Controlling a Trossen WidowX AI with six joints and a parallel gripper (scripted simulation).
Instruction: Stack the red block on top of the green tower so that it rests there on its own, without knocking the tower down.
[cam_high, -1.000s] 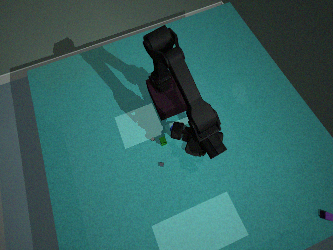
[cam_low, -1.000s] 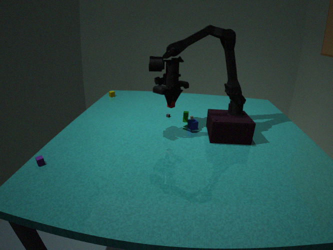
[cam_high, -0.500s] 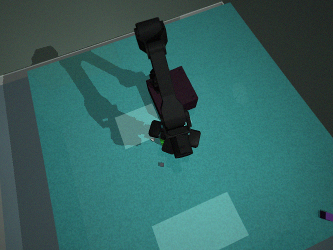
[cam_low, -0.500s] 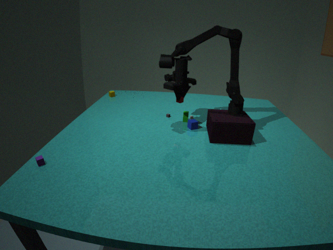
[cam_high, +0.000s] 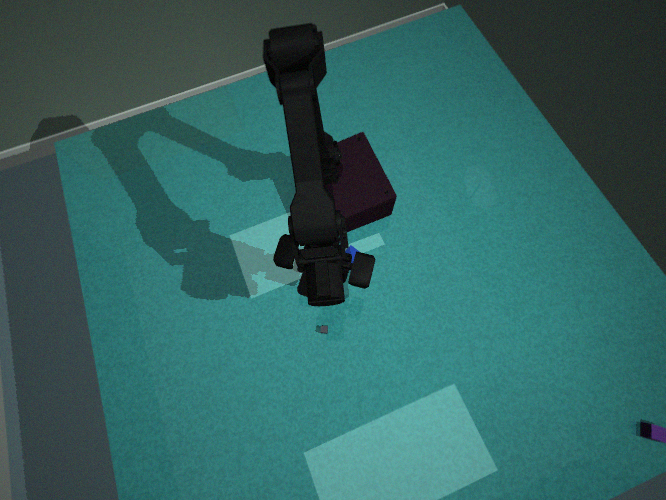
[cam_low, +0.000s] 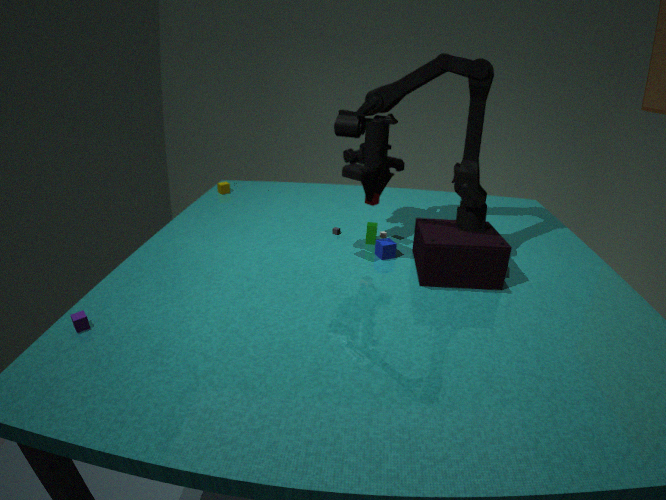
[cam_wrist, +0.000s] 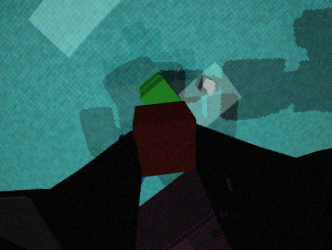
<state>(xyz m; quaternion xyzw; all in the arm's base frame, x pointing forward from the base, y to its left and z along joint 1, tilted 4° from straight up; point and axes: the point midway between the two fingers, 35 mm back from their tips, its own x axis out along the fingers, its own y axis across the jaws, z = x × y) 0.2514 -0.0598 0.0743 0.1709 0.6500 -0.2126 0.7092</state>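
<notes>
The red block (cam_low: 372, 201) (cam_wrist: 165, 145) is gripped between the fingers of the gripper (cam_high: 325, 277) (cam_low: 372, 198) (cam_wrist: 164, 134), which are parted only slightly, by the block's width. The gripper is pointed down from the arm (cam_high: 305, 139) (cam_low: 473, 118), and the block is held in the air above the table (cam_high: 537, 322) (cam_low: 268, 349) (cam_wrist: 45, 75), apart from the green tower (cam_low: 371, 233) (cam_wrist: 160, 91).

In the exterior view, the tower is seen upright on the table, almost straight below the block, with a gap between them. In the wrist view, the tower is partly covered by the block. From above, both are hidden by the arm and gripper.

By the exterior view, the blue block (cam_high: 352, 253) (cam_low: 385, 249) is placed near the tower, on its near right side. A small white block (cam_low: 383, 234) (cam_wrist: 208, 85) is seen just right of the tower, and a small grey block (cam_high: 323, 328) (cam_low: 336, 231) is set to its left. The dark box (cam_high: 368, 180) (cam_low: 462, 264) under the arm is placed farther right. The purple block (cam_high: 656, 432) (cam_low: 80, 322) is seen well apart at the near left, and the yellow block (cam_low: 223, 188) at the far left.
</notes>
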